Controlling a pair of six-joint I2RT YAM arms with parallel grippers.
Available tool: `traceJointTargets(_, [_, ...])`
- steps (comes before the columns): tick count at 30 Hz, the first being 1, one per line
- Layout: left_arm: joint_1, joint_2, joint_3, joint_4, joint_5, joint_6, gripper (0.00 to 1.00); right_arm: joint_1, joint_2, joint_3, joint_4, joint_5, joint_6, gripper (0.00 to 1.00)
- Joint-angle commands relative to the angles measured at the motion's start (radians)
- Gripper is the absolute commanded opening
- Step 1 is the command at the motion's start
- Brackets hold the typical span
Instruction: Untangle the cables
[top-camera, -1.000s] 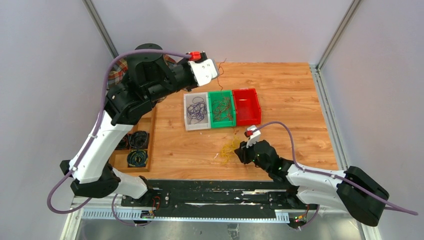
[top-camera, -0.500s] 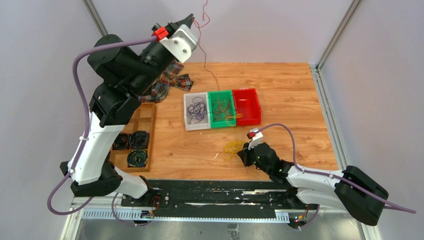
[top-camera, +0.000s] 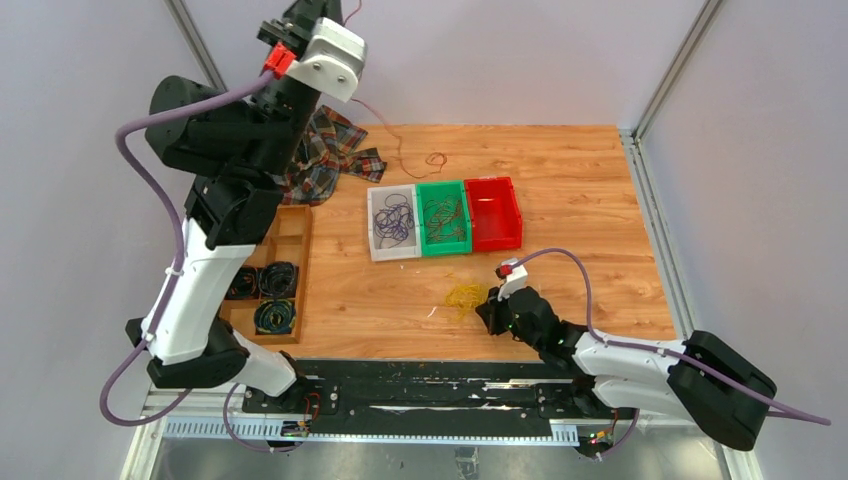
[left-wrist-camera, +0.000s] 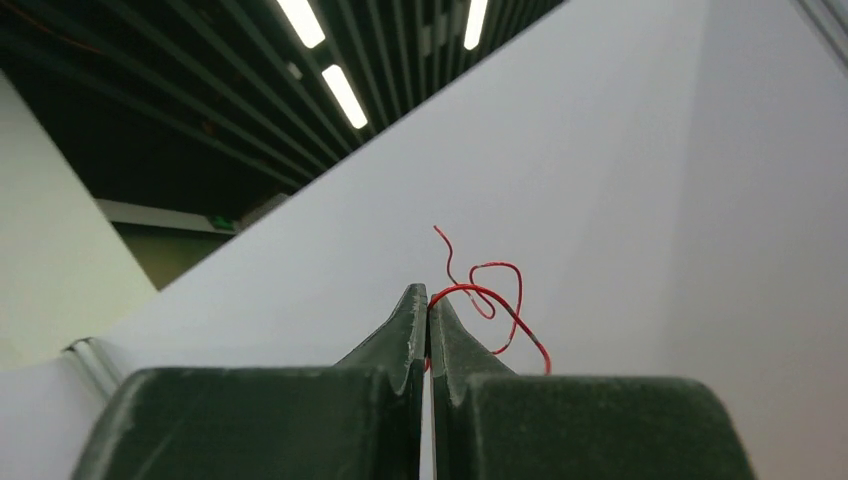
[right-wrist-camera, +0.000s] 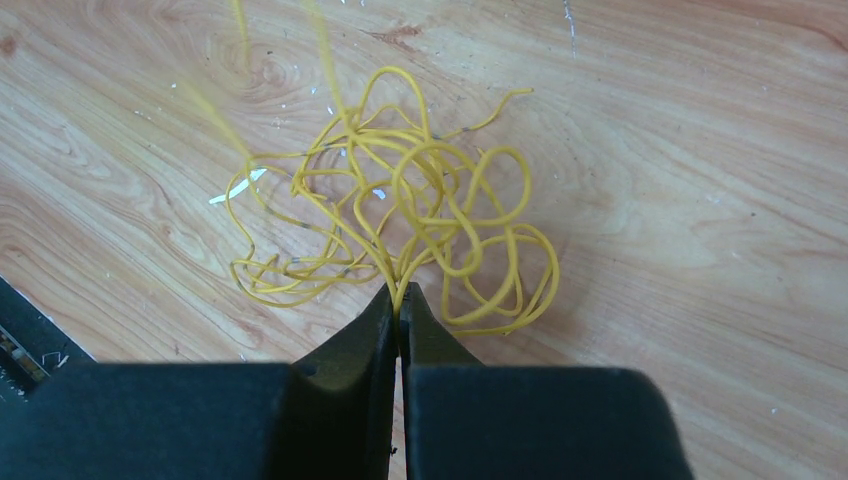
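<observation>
My left gripper (left-wrist-camera: 428, 298) is raised high at the back left, shut on a thin red wire (left-wrist-camera: 490, 300). That red wire (top-camera: 400, 150) trails down from the gripper to the wooden table behind the bins. My right gripper (right-wrist-camera: 400, 305) is low at the table's front, shut on strands of a tangled yellow wire bundle (right-wrist-camera: 420, 220), which lies on the wood (top-camera: 465, 295). Purple wires (top-camera: 392, 218) lie in the white bin. Dark red-brown wires (top-camera: 444, 215) lie in the green bin.
A white bin (top-camera: 378, 248), a green bin (top-camera: 428, 246) and a red bin (top-camera: 495, 212) stand side by side mid-table. A plaid cloth (top-camera: 330, 150) lies at the back left. A wooden tray (top-camera: 300, 250) with dark coiled cords sits on the left.
My left gripper has risen up and back with the red wire, pulling it out of the green bin onto the table. My right gripper has stayed low on the yellow bundle, which bunched up.
</observation>
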Motion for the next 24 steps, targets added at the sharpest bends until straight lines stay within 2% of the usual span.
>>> traceJointTargets(1, [-0.006,0.039,0.098,0.257,-0.029,0.108,0.01,0.01,0.017,-0.011,-0.005,0.025,0.023,0.01])
traceJointTargets(4, [-0.006,0.074,0.178,0.302,-0.004,0.138,0.01,0.01,0.024,-0.012,-0.011,0.035,0.029,0.01])
traceJointTargets(7, [-0.006,0.076,0.197,0.175,0.023,0.119,0.01,0.011,0.015,-0.01,-0.011,0.034,0.033,0.01])
traceJointTargets(16, [-0.006,-0.094,-0.247,0.026,0.094,0.048,0.01,0.01,-0.141,0.054,-0.131,0.034,0.03,0.02])
traceJointTargets(19, [-0.006,-0.12,-0.378,0.011,0.072,0.028,0.01,0.01,-0.226,0.061,-0.173,0.055,0.042,0.13])
traceJointTargets(24, [-0.006,-0.141,-0.591,-0.005,0.056,0.022,0.01,0.01,-0.383,0.055,-0.221,0.106,0.073,0.56])
